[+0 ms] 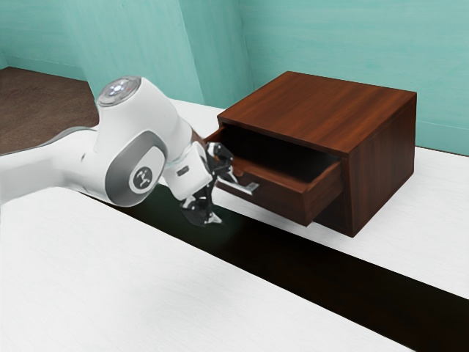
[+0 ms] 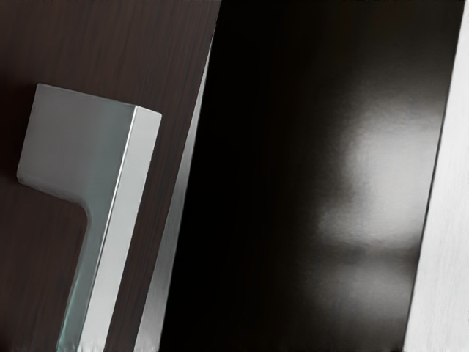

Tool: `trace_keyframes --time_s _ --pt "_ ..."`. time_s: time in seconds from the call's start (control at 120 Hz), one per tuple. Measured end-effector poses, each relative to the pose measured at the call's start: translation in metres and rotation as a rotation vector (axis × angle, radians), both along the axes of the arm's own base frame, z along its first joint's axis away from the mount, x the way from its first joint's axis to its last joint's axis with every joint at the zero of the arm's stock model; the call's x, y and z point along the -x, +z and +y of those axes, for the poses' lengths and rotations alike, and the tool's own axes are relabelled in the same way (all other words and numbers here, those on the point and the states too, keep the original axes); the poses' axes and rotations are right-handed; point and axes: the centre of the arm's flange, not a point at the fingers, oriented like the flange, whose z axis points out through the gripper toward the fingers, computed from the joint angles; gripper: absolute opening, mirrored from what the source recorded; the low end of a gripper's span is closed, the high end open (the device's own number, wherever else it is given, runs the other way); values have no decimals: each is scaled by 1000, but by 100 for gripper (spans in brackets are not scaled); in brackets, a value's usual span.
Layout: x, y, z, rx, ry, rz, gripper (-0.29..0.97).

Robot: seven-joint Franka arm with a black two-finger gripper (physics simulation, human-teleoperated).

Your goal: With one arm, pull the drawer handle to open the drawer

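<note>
At the centre of the exterior view, your drawer sits partly pulled out of the cabinet, its front facing the lower left of the frame. The handle is a squared, brushed-silver bar whose long axis runs along the drawer front, cornered at its end in the wrist view against dark, fine-grained wood. The cabinet is a boxy block of reddish-brown wood. Just left of the handle, your gripper has its black fingers spread apart; you cannot tell whether either touches the bar. Below lies a glossy black strip between white tabletop bands.
</note>
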Motion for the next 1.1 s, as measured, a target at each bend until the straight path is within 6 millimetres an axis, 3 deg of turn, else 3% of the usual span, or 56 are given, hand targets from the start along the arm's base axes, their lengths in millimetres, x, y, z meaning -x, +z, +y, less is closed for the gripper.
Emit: trace_keyframes --time_s 0.125,0.983,1.1 --pt "10 -5 1 -3 6 7 69" --pt "75 -1 -1 -7 41 -16 63" --pt "78 -3 -1 -10 42 -15 67"
